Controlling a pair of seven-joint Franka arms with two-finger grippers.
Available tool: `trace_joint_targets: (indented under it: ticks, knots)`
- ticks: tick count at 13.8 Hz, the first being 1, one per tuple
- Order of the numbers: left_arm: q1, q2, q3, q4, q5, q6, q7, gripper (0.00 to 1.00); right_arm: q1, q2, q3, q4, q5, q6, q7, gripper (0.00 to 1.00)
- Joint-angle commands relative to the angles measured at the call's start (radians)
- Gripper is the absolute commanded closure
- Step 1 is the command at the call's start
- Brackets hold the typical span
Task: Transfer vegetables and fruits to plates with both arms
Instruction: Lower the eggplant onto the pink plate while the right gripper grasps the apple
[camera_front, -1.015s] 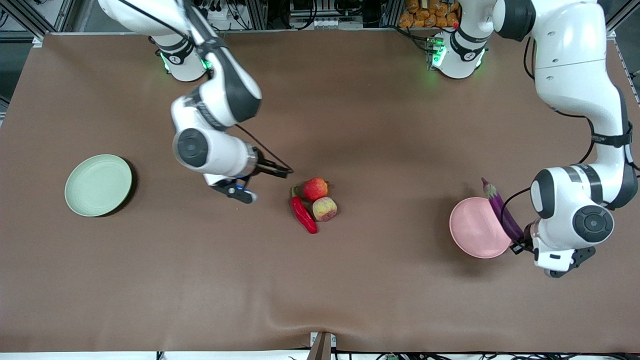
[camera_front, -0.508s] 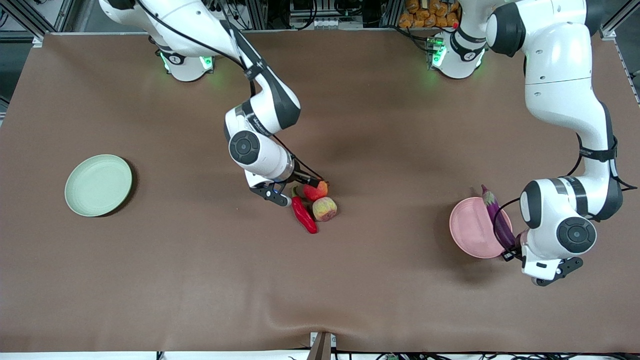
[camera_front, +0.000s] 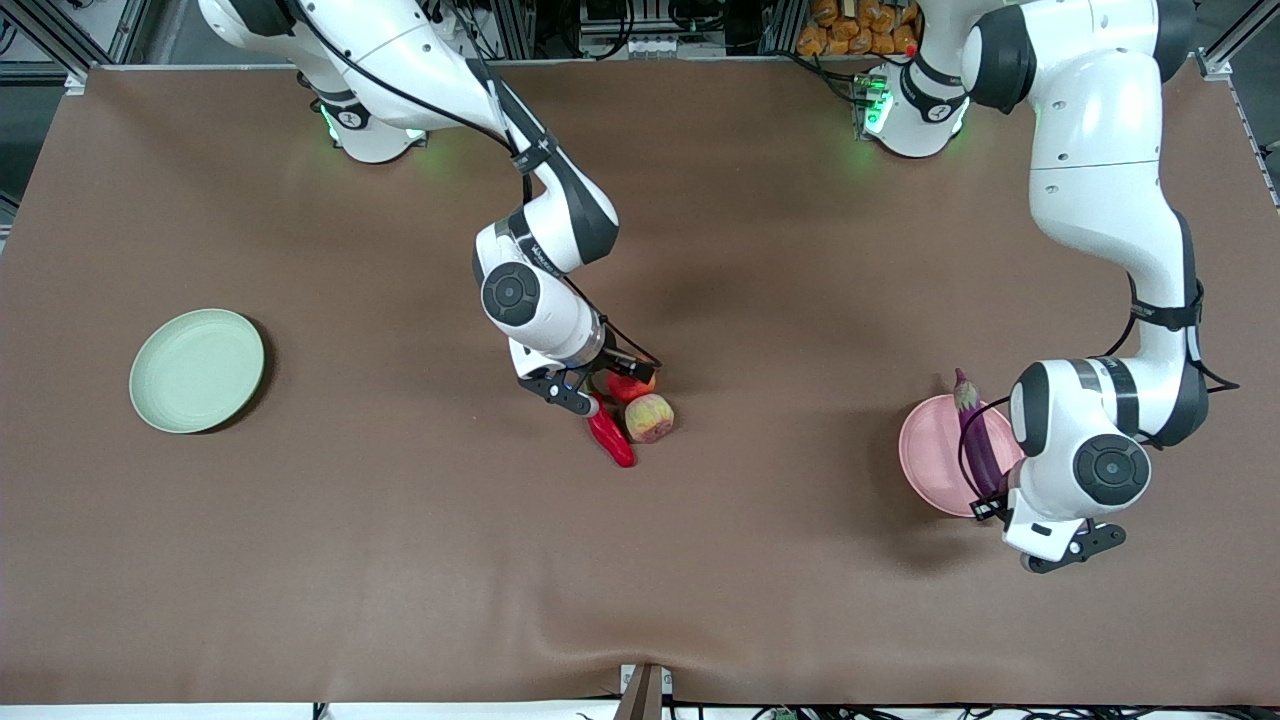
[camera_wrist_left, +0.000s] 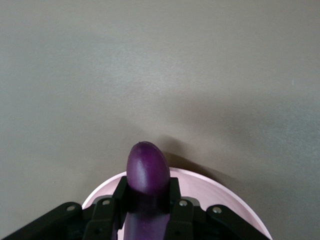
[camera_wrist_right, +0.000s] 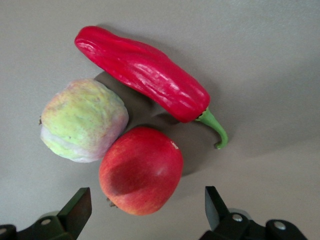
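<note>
Two plates sit at either end of a brown cloth-covered table (camera_front: 640, 560), whose surface shows soft wrinkles toward the front camera's edge. Green plate (camera_front: 197, 370): round, matte, pale, nothing on it, at the right arm's end. Pink plate (camera_front: 935, 460): same shape and finish, at the left arm's end.

Three items lie bunched at mid-table, touching or nearly so. Pomegranate (camera_wrist_right: 141, 170): round, red, smooth skin, largely covered in the front view by the right arm's wrist. Peach-like fruit (camera_front: 649, 417): pale yellow-green with pink blush, dull and slightly lumpy, just beside the pomegranate and nearer the front camera. Chili pepper (camera_wrist_right: 145, 75): glossy red, ridged, tapered, with a curled green stem, lying beside both fruits toward the right arm's end.

Right gripper (camera_wrist_right: 145, 210): over the pomegranate, fingers spread wide to either side of it, holding nothing.

Left gripper (camera_wrist_left: 148, 207): over the pink plate, clamped on the eggplant (camera_front: 976, 440). Eggplant: long, slender, glossy purple, rounded tip projecting past the fingers, its length over the plate's edge nearest the left arm.
</note>
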Motion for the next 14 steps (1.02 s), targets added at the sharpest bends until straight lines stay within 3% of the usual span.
trace_joint_targets:
  ticks: [1, 4, 6, 7, 8, 9, 12, 13, 14]
  knots:
    - [-0.005, 0.015, -0.003, 0.016, 0.025, 0.031, 0.031, 0.7, 0.021, 0.024, -0.004, 0.011, 0.022, 0.036, 0.018, 0.0]
    - [-0.015, 0.024, -0.004, 0.016, 0.025, 0.059, 0.034, 0.64, 0.028, 0.032, -0.004, 0.011, 0.022, 0.059, 0.021, 0.0]
    - [-0.031, 0.036, -0.004, 0.014, 0.025, 0.092, 0.034, 0.5, 0.031, 0.038, -0.006, 0.012, 0.022, 0.076, 0.053, 0.0]
    - [-0.038, 0.043, -0.006, 0.014, 0.025, 0.096, 0.031, 0.21, 0.034, 0.044, -0.004, 0.012, 0.02, 0.089, 0.053, 0.0]
    - [-0.038, 0.041, -0.006, 0.014, 0.026, 0.096, 0.031, 0.0, 0.035, 0.05, -0.006, 0.012, 0.02, 0.103, 0.053, 0.0]
    - [-0.038, 0.038, -0.006, 0.014, 0.026, 0.096, 0.031, 0.0, 0.037, 0.053, -0.004, 0.012, 0.02, 0.111, 0.053, 0.0]
    - [-0.038, 0.032, -0.004, 0.014, 0.029, 0.096, 0.032, 0.0, 0.043, 0.059, -0.006, 0.011, 0.008, 0.112, 0.048, 0.24]
    - [-0.038, 0.029, -0.004, 0.014, 0.029, 0.096, 0.031, 0.0, 0.046, 0.059, -0.006, 0.009, 0.007, 0.111, 0.045, 0.39]
    - [-0.038, 0.027, -0.006, 0.016, 0.029, 0.096, 0.028, 0.0, 0.048, 0.058, -0.006, 0.009, 0.005, 0.106, 0.042, 0.64]
